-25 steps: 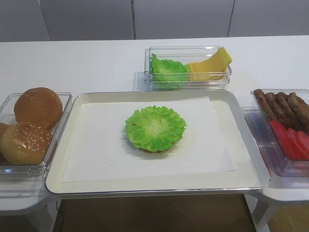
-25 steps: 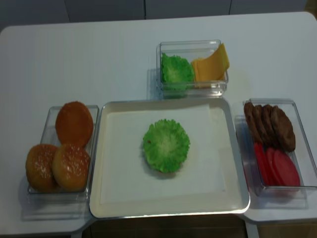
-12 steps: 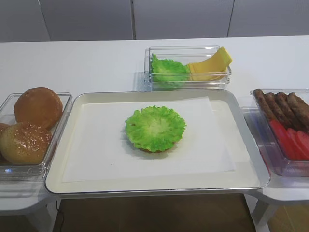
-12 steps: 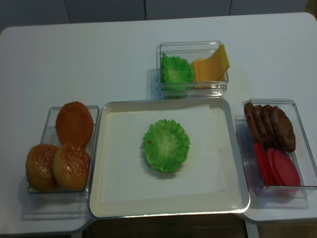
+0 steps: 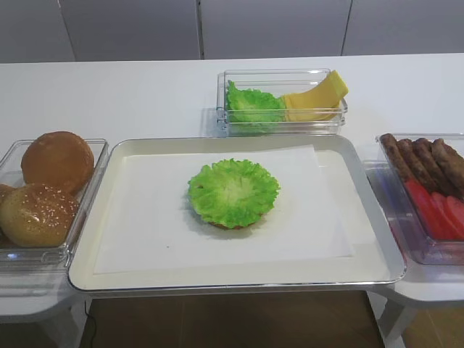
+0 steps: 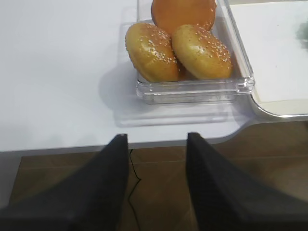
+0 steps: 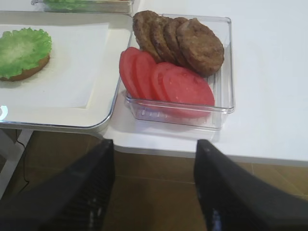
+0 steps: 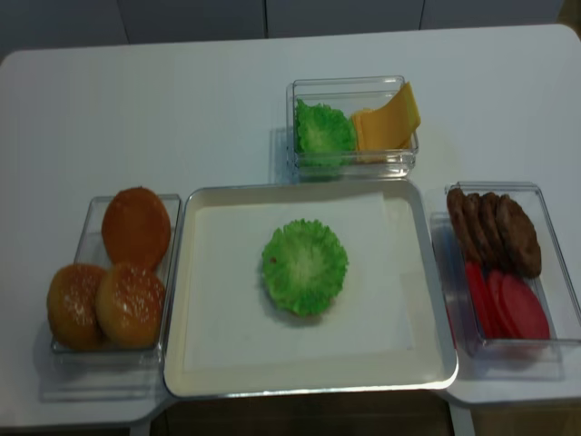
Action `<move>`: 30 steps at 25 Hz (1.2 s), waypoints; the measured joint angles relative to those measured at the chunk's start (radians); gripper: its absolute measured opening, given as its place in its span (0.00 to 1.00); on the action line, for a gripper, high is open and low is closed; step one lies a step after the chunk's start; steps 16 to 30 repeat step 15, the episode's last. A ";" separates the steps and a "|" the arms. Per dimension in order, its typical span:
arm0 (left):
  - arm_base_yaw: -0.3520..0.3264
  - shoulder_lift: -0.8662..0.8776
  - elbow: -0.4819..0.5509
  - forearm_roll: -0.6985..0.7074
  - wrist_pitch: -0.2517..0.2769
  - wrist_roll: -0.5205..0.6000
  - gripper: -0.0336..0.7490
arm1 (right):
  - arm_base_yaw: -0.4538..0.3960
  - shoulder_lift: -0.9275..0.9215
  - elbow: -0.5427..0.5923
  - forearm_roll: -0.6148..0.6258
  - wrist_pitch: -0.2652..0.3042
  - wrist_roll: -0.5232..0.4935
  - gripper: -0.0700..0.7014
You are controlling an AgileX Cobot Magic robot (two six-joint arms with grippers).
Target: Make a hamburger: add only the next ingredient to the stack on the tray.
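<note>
A frilly green lettuce leaf (image 5: 233,192) lies flat on the bun bottom half (image 7: 30,73), whose brown rim peeks out beneath it, in the middle of the paper-lined tray (image 5: 217,281). The overhead view shows the leaf (image 8: 305,266) covering the bun completely. Neither gripper appears in the exterior views. My right gripper (image 7: 155,142) hangs open just past the table's front edge, in front of the patty and tomato container, with nothing between its fingers. My left gripper (image 6: 157,135) is open too, low in front of the bun container, holding nothing.
A clear container (image 5: 283,101) behind the tray holds more lettuce and yellow cheese slices. Right of the tray, another container (image 5: 428,188) holds brown patties and red tomato slices. At the left, sesame bun tops (image 5: 40,210) fill a third container. Brown floor lies below the table edge.
</note>
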 joint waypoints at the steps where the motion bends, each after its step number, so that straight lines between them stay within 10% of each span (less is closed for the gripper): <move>1: 0.000 0.000 0.000 0.000 0.000 0.000 0.42 | 0.000 0.000 0.000 0.000 0.000 0.000 0.63; 30: 0.000 0.000 0.000 0.000 0.000 0.000 0.42 | 0.000 -0.002 0.001 0.000 0.000 0.000 0.63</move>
